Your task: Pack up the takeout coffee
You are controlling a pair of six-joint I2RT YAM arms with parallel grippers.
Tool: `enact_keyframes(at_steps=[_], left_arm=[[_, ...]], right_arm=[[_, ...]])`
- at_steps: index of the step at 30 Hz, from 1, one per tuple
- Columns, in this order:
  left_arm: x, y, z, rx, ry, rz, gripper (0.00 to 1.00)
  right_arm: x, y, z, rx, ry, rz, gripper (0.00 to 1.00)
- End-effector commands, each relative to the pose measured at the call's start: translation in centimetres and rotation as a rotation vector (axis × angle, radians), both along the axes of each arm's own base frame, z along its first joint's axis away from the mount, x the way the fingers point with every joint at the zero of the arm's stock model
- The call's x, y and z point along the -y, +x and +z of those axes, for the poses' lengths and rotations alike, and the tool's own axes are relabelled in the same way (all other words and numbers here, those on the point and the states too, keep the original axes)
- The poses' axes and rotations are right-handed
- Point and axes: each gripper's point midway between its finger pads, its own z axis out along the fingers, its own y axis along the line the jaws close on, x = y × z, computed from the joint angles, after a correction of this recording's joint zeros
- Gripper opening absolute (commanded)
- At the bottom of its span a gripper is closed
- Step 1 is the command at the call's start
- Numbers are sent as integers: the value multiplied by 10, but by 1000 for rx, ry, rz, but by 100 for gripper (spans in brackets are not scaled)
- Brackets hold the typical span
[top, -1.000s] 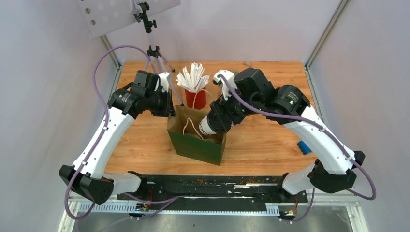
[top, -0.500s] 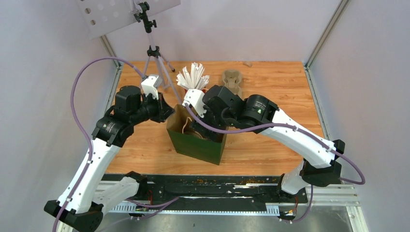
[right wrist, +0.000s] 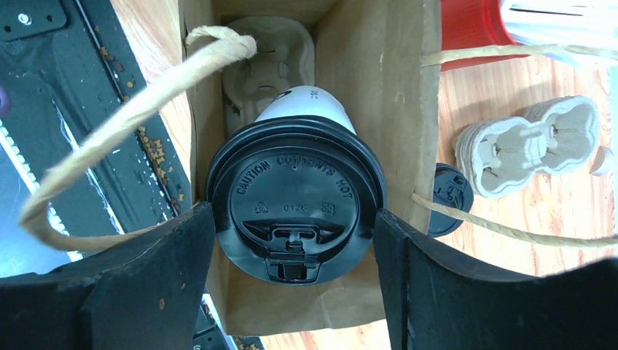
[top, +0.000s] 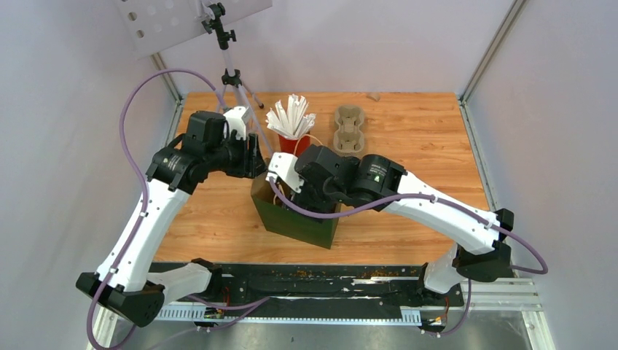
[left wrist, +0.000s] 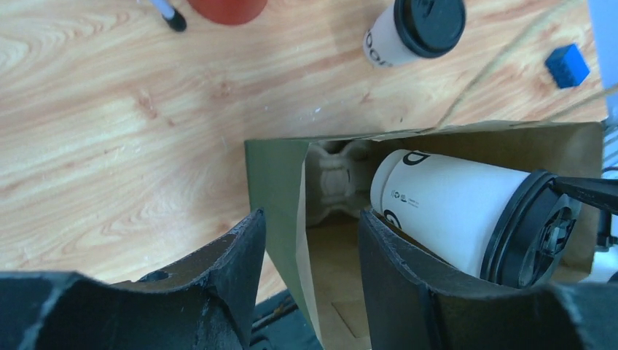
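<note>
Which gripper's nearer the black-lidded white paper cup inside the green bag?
Right. The right gripper clasps the white lidded cup; the left gripper stands open astride the green bag wall.

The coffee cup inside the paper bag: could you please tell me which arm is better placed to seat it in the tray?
Right. The right arm holds the cup by its lid between its jaws, inside the bag over the pulp tray. The left arm has open jaws straddling the bag's wall.
</note>
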Motion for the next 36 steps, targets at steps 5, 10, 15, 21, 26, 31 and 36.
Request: enact_keyframes(at_steps=[5,10,15,21,26,31,36], left_arm=[[-9,-12,-14,-77,84,-37,59],[6,-8,-10,-59,24,-99,44],[15,-5,4,47,-38,-130,5],[17,-3,23,229,-116,-129,0],[9,-4,33,349,-123,-103,0],[7,-8,29,351,-138,-87,0],[3,-12,21,363,-137,-74,0]], right_arm=[[0,-16,13,37,65,51,70],[-1,-25,7,37,55,74,70],[-5,-21,9,65,61,67,70],[-12,-14,8,88,50,52,71],[-18,-3,12,138,69,45,71],[-18,7,6,175,47,55,71],[-17,5,-11,182,42,76,71]])
